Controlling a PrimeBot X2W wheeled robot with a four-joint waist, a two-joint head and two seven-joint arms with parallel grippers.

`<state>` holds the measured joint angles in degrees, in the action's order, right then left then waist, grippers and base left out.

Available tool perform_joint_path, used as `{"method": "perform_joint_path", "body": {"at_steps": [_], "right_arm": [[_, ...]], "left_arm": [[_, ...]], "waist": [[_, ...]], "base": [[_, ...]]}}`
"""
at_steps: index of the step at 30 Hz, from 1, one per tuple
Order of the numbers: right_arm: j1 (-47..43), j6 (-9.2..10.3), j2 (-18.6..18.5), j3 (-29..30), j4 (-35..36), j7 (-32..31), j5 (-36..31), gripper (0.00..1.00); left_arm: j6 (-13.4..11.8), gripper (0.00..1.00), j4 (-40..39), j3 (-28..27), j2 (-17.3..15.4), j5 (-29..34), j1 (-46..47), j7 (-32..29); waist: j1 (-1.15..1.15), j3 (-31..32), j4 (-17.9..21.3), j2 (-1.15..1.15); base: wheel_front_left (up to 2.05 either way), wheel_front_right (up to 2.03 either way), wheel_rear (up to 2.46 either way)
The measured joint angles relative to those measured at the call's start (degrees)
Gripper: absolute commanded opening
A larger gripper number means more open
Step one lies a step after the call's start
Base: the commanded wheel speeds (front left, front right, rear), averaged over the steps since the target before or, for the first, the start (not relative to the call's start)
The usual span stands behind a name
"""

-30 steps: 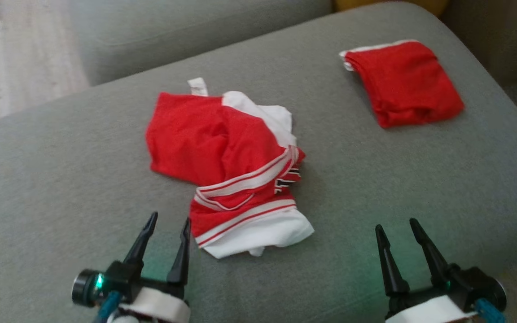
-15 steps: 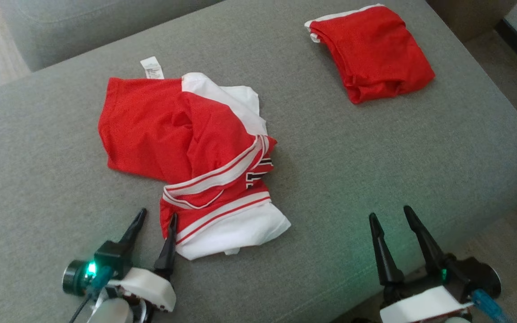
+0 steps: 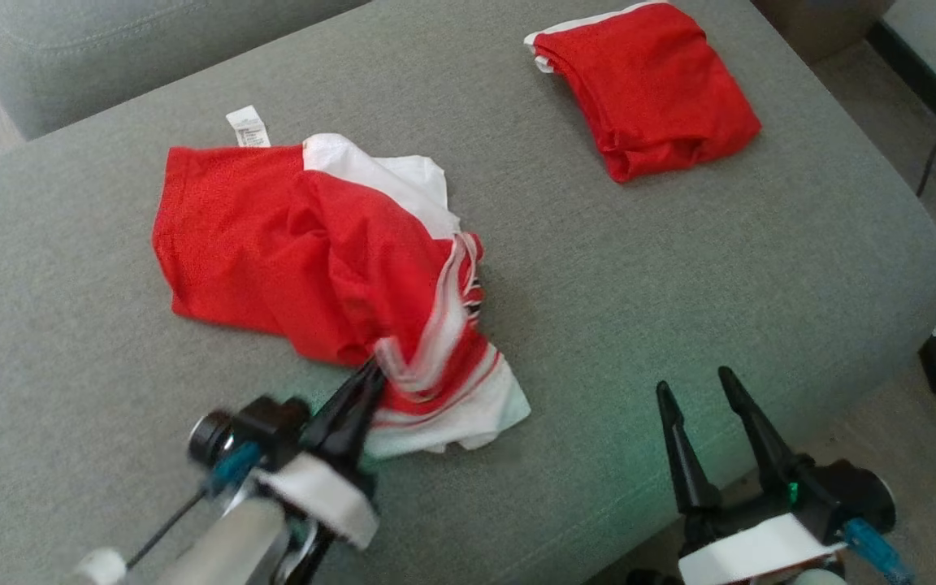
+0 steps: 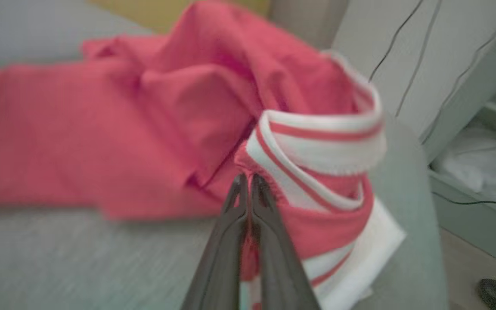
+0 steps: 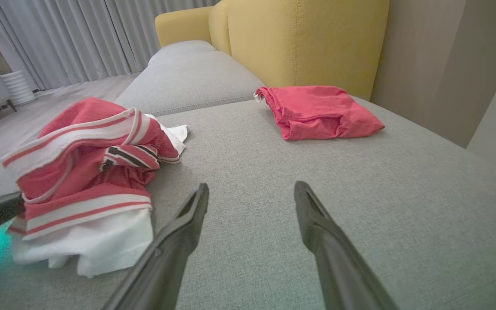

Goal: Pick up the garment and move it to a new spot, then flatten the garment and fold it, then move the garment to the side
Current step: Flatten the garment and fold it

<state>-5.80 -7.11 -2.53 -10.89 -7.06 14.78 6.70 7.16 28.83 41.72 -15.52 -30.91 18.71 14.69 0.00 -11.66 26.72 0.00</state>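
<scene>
i'm looking down on the grey sofa cushion (image 3: 679, 268), broad and flat, its edge rounding off on the right. left of the middle lies the garment (image 3: 305, 252), crumpled in a heap, red with white panels and striped trim. a white label (image 3: 248, 127) pokes out flat onto the cushion at its far edge. well apart, far right, a folded red piece (image 3: 647, 89) sits in a neat bundle.
</scene>
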Motion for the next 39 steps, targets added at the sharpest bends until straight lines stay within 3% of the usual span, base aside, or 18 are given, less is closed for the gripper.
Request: {"method": "perform_joint_path", "body": {"at_steps": [7, 11, 20, 24, 28, 33, 39], "right_arm": [[0.1, 0.0, 0.0, -1.7, -0.9, 0.0, 0.4, 1.0], [1.0, 0.0, 0.0, -2.0, -0.8, 0.0, 1.4, 1.0], [1.5, 0.0, 0.0, -2.6, -0.8, 0.0, 1.9, 1.0], [1.7, 0.0, 0.0, -2.4, -0.8, 0.0, 1.9, 1.0], [1.7, 0.0, 0.0, -1.6, -0.8, 0.0, 1.9, 1.0], [1.9, 0.0, 0.0, -1.0, -1.1, 0.0, 1.6, 1.0], [2.1, 0.0, 0.0, -0.2, -2.0, 0.0, 0.5, 1.0]], "left_arm": [[0.0, 0.0, -10.7, 11.0, -3.4, -5.9, 15.9, -0.5], [0.4, 0.0, -14.0, 13.4, -4.0, -9.7, 29.4, -1.9], [0.4, 0.0, -10.1, 11.0, -5.4, -13.1, 55.8, -1.9], [0.4, 0.0, -6.0, 5.5, -5.8, -15.7, 62.0, -0.4], [0.4, 0.0, -5.2, 4.6, -8.4, -20.3, 56.2, -0.2], [-0.5, 0.0, -5.1, 5.6, -14.3, -23.8, 32.2, -0.2], [-2.6, 0.0, -8.0, -6.8, -14.4, -23.1, 7.1, -0.3]], "waist": [[0.0, 0.6, 0.1, 0.0], [0.0, 0.6, -0.3, 0.0], [0.0, 0.9, -3.0, 0.0], [0.0, 0.9, -6.4, 0.0], [-0.01, 0.9, -9.9, 0.0], [0.0, 1.0, -14.6, 0.0], [0.0, 0.8, -20.0, 0.0]], "base": [[0.0, 0.0, 0.0], [0.0, 0.0, 0.0], [0.0, 0.0, 0.0], [0.0, 0.0, 0.0], [0.0, 0.0, 0.0], [0.0, 0.0, 0.0], [0.0, 0.0, 0.0]]}}
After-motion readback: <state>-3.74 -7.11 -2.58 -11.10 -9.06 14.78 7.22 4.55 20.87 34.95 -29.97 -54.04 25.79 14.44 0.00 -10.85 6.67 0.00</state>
